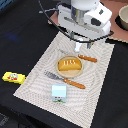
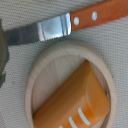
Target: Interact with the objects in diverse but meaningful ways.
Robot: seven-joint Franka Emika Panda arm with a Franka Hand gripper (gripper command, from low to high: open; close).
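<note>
**Wrist view looks down on the orange block in its wooden dish**

Wrist view shows the orange rectangular block with rounded edges and pale stripes [image 2: 75,102] lying slantwise in a shallow round pale-wood plate [image 2: 36,75], with the steel-bladed, orange-handled knife [image 2: 75,22] lying just beyond the plate's rim on the beige woven placemat [image 2: 15,55]. In the exterior view the same block [image 1: 69,64] sits on the plate [image 1: 70,73] at the middle of the placemat [image 1: 35,82], the knife [image 1: 86,58] on one side of the plate and an orange-handled fork [image 1: 65,80] on the other.

The block looks like a small moulded plastic toy: probably light, stiff and smooth, so likely a bit slippery under hard pads. Its long straight sides seem the best place to grip, with the fingers closing across the narrow width near the middle; the plate's low rim leaves little room for fingers to reach down beside it, and the light plate may shift if nudged.

The gripper [image 1: 80,44] hangs above the far part of the placemat, near the knife and apart from the block. The jaws stand wide open, though the exterior view blurs them into dark shapes beneath the white wrist, and the wrist view shows only a dark sliver at its edge. Nothing appears to be held or touched.

Elsewhere, a light-blue and white carton [image 1: 59,93] stands on the near part of the placemat, and a flat yellow packet with a red mark [image 1: 13,77] lies on the black table [image 1: 20,30] towards the exterior view's left.
</note>
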